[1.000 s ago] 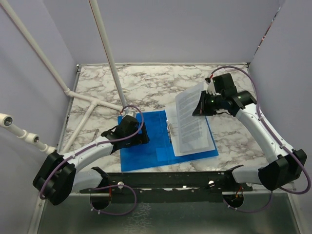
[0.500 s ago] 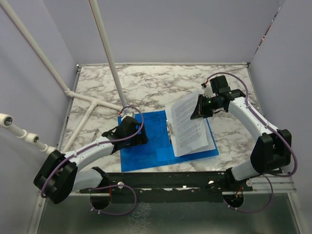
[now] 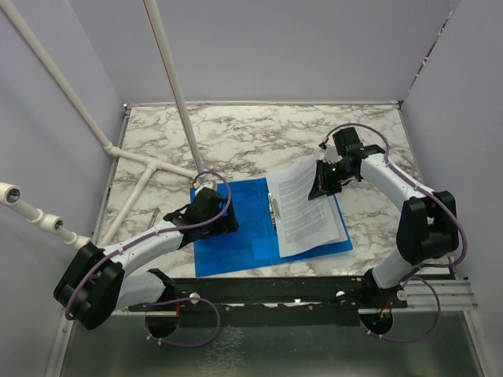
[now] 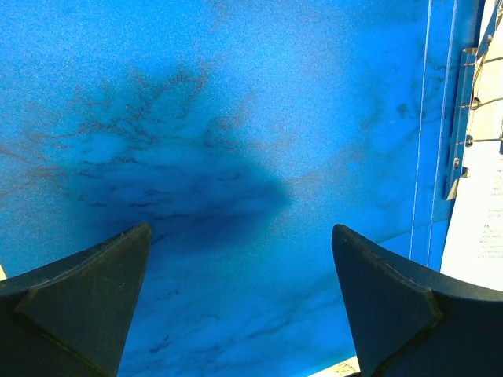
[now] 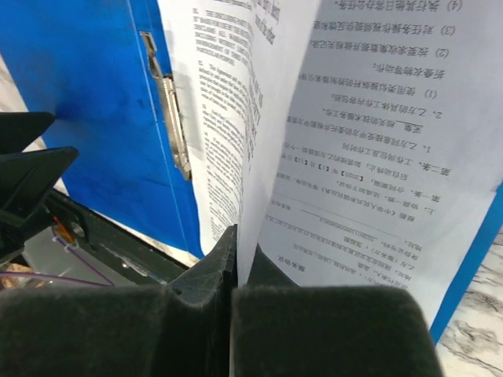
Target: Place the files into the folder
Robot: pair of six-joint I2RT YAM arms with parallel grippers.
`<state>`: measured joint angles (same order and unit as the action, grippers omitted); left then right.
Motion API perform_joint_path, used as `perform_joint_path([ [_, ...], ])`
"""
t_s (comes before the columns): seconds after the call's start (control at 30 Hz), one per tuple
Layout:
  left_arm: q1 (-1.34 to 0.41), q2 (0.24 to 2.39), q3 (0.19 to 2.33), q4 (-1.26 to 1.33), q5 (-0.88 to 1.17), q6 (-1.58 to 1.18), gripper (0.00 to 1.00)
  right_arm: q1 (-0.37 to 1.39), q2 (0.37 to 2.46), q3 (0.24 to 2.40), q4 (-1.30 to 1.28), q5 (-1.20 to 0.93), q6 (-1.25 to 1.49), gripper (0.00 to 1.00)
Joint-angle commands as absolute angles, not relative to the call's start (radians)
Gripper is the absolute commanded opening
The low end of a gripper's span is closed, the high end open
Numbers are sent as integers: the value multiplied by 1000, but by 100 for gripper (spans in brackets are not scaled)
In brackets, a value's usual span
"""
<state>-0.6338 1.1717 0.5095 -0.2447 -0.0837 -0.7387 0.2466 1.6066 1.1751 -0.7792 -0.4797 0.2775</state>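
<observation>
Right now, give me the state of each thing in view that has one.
folder: open, flat on the table.
files: on the folder's right half, far edge lifted.
metal clip: along the folder's spine, beside the files.
left gripper: open, over the folder's left cover.
right gripper: shut on the files' edge.

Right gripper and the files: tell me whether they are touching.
Touching. The right wrist view shows it: the right gripper is shut on an edge of the files, with the paper running down between its two fingers.
</observation>
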Motion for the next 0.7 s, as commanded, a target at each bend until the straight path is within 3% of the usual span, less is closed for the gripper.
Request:
perform_joint_path([
  [0.0,-632,1160,492,-254,-104,-735,99,242,1624,1207,-777,-424,222,0],
  [0.67,-638,1169,492,-249,-101,-733,99,241,1737,1284,-784,-376,183,0],
])
